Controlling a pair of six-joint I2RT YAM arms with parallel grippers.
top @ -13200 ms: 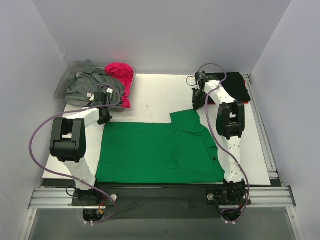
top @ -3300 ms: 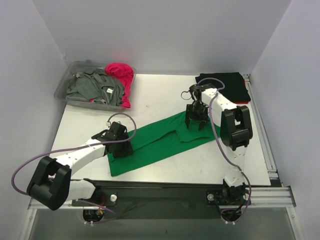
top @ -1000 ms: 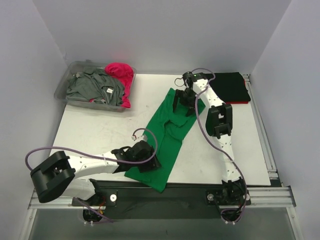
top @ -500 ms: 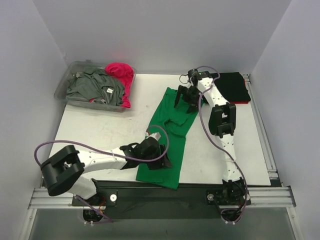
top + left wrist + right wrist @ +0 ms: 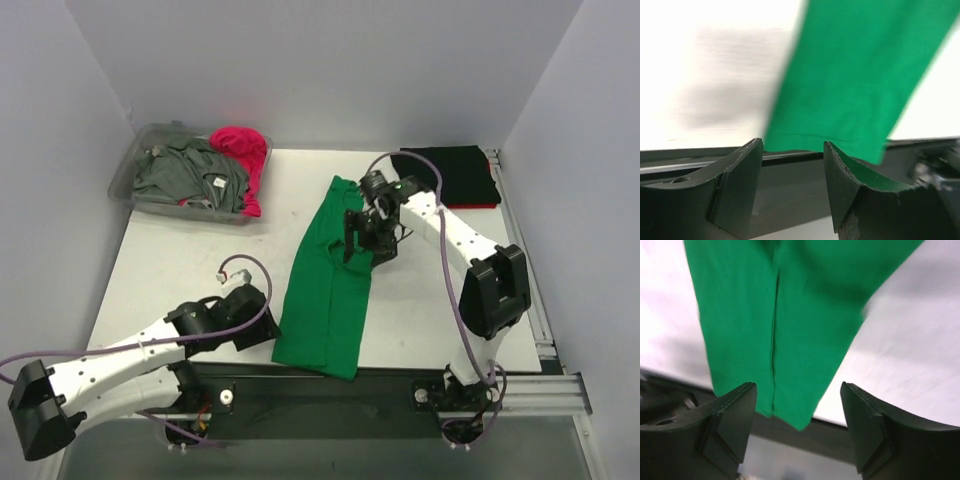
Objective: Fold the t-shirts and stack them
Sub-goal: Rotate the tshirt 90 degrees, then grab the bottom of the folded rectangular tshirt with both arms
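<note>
Green shirt (image 5: 325, 280): it's lying on the desk (image 5: 200, 260) folded into 1 long narrow strip. It's running from the far middle down toward the near edge, and the near end is poking a little past that edge.

Left hand (image 5: 255, 322): released. The 2 fingers are standing apart and gripping nothing. It's sitting low just beside the strip's near end, on its left side. The wrist view is showing the green hem straight ahead of the fingers, not between them.

Right hand (image 5: 365, 243): released too. The fingers are spreading wide and holding nothing, and it's hanging over the far half of the strip. It isn't touching the cloth.

Fold line: in the right wrist view, 1 lengthwise edge is running down the strip where the layers are meeting.

Black shirt (image 5: 450, 178): it's sitting folded flat in the far right corner, well apart from the green one.

Grey shirt (image 5: 185, 172): it's lying bunched up in the bin (image 5: 125, 180) at the far left corner.

Pink shirt (image 5: 240, 145): it's crumpled in the same bin to the right of the grey one, spilling over the bin's right side.
</note>
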